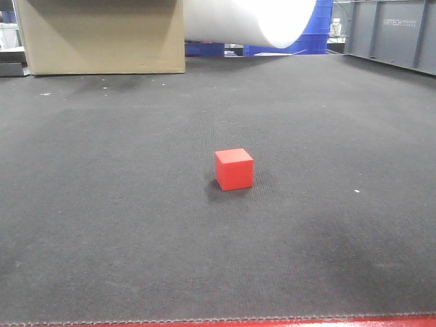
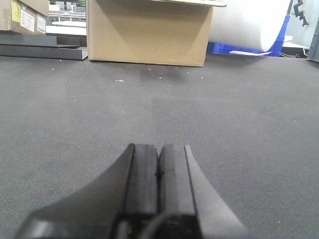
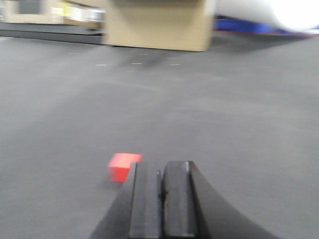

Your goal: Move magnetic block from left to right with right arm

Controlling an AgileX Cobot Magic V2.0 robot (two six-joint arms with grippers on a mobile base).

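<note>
Just ahead and to the left of my right tool, the magnetic block sits on the dark tabletop, partly hidden behind the left finger; I can't tell if it touches. That tool's fingers are pressed together with nothing between them. My left tool is likewise closed together, empty, well above bare mat. Far ahead of both tools I see a cardboard box and a white roll.
</note>
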